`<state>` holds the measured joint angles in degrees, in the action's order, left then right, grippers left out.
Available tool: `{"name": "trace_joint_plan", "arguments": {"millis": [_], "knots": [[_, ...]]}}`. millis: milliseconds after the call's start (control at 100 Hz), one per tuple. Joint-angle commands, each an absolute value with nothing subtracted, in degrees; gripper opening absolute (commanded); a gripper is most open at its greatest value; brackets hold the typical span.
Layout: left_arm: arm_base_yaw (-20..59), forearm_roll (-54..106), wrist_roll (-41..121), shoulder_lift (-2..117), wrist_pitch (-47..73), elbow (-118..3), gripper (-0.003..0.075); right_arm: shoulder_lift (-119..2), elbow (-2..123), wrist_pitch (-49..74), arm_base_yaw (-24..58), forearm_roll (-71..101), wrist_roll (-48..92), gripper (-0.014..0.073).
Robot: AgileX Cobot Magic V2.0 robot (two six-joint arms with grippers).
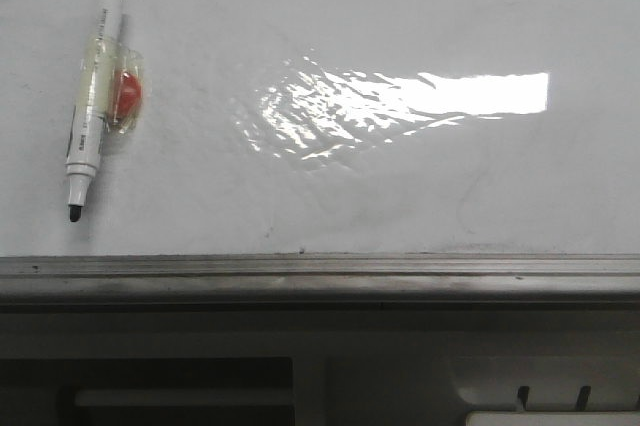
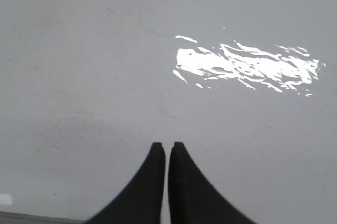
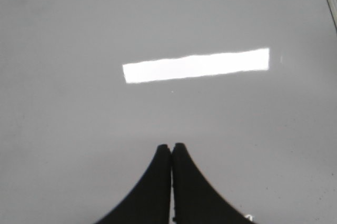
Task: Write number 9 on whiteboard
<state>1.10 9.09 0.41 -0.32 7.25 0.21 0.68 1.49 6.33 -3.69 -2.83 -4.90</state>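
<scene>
1. The whiteboard (image 1: 400, 6) bears no number 9 so far; its surface shows only a bright glare patch (image 1: 420, 96) and faint smudges. The step in hand, as I judge it, is fetching the marker (image 1: 95, 96).
2. The marker lies on the board well to the left of the glare patch, uncapped, tip pointing toward the grey rail (image 1: 320, 268), with a taped wrap and a red piece (image 1: 128, 94) at mid-barrel.
3. The left gripper (image 2: 167, 145) hovers over bare board with its fingers pressed together, holding nothing; the right gripper (image 3: 171, 146) is likewise closed and empty.
4. The left arm is probably the better choice, since the marker sits on its side of the glare patch.
5. Spread the fingers before descending, then close across the taped section, which likely gives the firmest hold.
6. Keep the tip off the board while lifting, or it may leave a stray mark.
7. Start the loop on clean board near the glare patch, leaving room toward the rail for the stem.
</scene>
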Motion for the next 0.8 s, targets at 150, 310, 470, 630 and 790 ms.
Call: {"name": "trace_joint_plan", "arguments": {"millis": [150,310,470,630,790], "knots": [[1.1,7.6,0.7,0.6,18.6,-12.6,-0.0020,-2.6,12.0,14.6,-3.9,0.0,-4.7,-0.0069],[1.1,7.3,0.7,3.2,19.3,-17.2,-0.0020,-6.3,16.7,21.3,-3.9,5.0,-4.7,-0.0069],[1.5,6.2,0.7,6.1,18.2,-17.4,0.0003,-7.4,17.1,22.4,-3.9,5.1,-4.7,-0.0069],[1.6,6.2,0.7,8.7,13.4,-16.9,0.0221,-7.4,16.9,22.0,-3.9,5.1,-4.7,-0.0069],[1.6,8.2,0.7,10.3,3.2,-15.8,0.0309,-7.6,16.2,21.9,-3.9,5.1,-4.7,-0.0069]]}}
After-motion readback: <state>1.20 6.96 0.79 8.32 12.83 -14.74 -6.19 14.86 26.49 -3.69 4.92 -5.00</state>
